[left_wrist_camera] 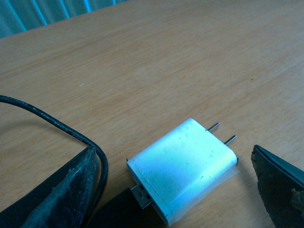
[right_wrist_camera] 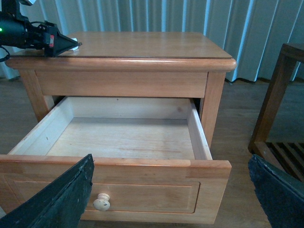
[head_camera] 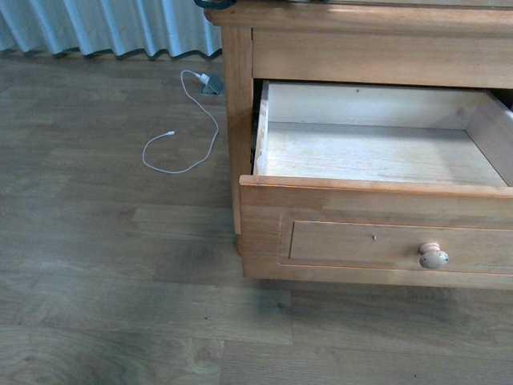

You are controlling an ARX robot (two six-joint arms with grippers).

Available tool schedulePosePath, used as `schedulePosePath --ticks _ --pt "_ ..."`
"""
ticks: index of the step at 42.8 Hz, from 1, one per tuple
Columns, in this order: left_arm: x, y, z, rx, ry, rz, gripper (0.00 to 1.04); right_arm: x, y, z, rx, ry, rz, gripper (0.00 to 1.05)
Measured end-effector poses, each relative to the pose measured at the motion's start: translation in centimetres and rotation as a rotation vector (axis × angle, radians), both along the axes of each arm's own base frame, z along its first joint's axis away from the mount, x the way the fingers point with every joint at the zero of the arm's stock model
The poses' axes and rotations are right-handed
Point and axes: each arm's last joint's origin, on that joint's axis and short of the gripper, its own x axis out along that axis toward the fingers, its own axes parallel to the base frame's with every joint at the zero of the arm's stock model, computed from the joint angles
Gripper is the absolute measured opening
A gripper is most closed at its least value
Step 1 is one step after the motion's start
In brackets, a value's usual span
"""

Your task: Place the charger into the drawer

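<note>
Two grippers gape wide, empty: the left gripper (left_wrist_camera: 172,156) straddles the charger (left_wrist_camera: 183,168) on the nightstand top (left_wrist_camera: 166,57), the right gripper (right_wrist_camera: 170,164) faces the open drawer (head_camera: 361,204). A skewed pinch or the black cable (left_wrist_camera: 57,126) snagging could flick it off.

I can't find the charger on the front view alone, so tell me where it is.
Observer: The charger lies flat on the stand's top, above your frame.
Operator: Report the left pincer.
Observer: The left pincer is open, one finger on each side of the charger, neither touching it.
Operator: Now the right one.
Observer: The right pincer is open too, facing the front of the drawer and holding nothing.
</note>
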Motion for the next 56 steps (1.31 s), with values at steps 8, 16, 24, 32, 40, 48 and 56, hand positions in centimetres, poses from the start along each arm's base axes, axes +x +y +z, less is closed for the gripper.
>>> schedulePosePath --ticks 8,16,24,32,40,48,56 --pt "0.2 -0.1 0.0 0.034 -0.011 -0.008 0.99 0.0 0.0 0.0 0.000 0.000 0.000 0.96" --pt "0.2 -0.1 -0.2 0.064 -0.012 -0.016 0.99 0.0 0.0 0.0 0.000 0.000 0.000 0.96" --pt "0.2 -0.2 -0.2 0.088 -0.008 -0.021 0.79 0.0 0.0 0.0 0.000 0.000 0.000 0.96" --pt "0.2 -0.3 -0.2 0.105 -0.017 -0.019 0.60 0.0 0.0 0.0 0.000 0.000 0.000 0.96" --pt "0.1 -0.2 -0.6 0.105 -0.019 -0.011 0.60 0.0 0.0 0.0 0.000 0.000 0.000 0.96" --pt "-0.1 0.0 -0.7 0.089 -0.030 0.012 0.59 0.0 0.0 0.0 0.000 0.000 0.001 0.96" --pt "-1.0 0.7 -0.6 0.066 -0.035 0.016 0.59 0.0 0.0 0.0 0.000 0.000 0.000 0.96"
